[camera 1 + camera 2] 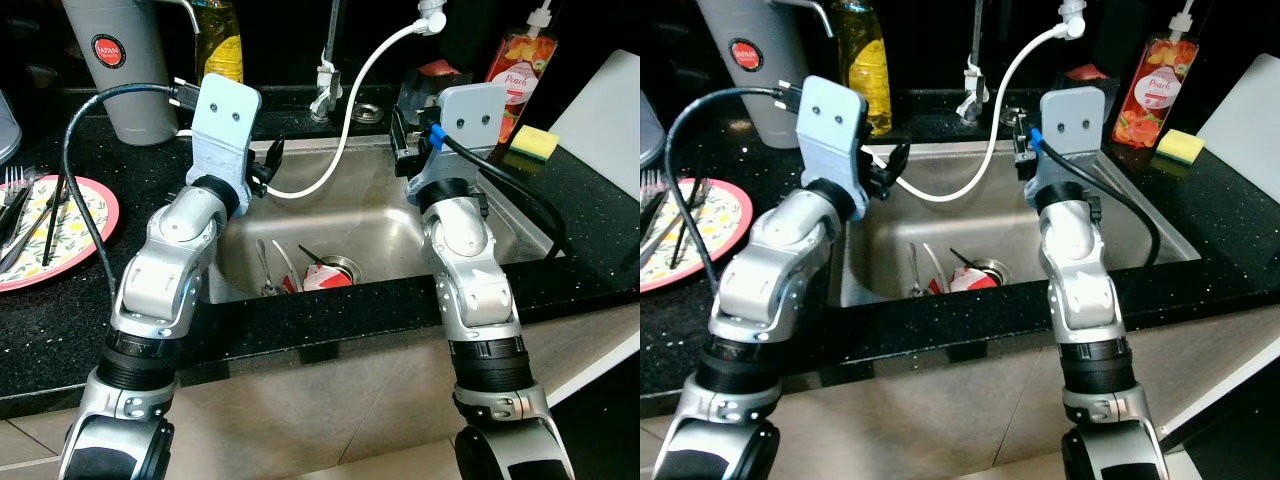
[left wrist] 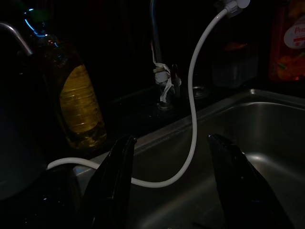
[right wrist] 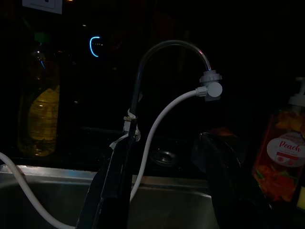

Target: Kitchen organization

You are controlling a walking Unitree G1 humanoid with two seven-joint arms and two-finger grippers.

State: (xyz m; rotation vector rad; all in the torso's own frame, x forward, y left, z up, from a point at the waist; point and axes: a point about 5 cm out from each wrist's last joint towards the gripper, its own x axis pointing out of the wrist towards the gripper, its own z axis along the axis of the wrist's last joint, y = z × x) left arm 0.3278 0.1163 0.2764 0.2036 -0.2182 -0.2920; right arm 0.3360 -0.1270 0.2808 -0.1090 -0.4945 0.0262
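Both grippers raised over the sink (image 1: 520, 235), fingers spread, holding nothing.
The left gripper (image 2: 169, 186) and right gripper (image 3: 167, 191) hover above the basin's back rim; utensils (image 1: 290, 270) lie beside the drain (image 1: 335, 268).

sink (image 1: 500, 225): steel, under both hands | spoons (image 1: 264, 268) + red scrap (image 1: 322, 276) lying at the drain, below and between the hands

Left pincer (image 2: 169, 183) gapes empty over the sink (image 2: 267, 129); a white hose (image 2: 190, 119) loops past (yellow bottle (image 2: 81, 105) behind)
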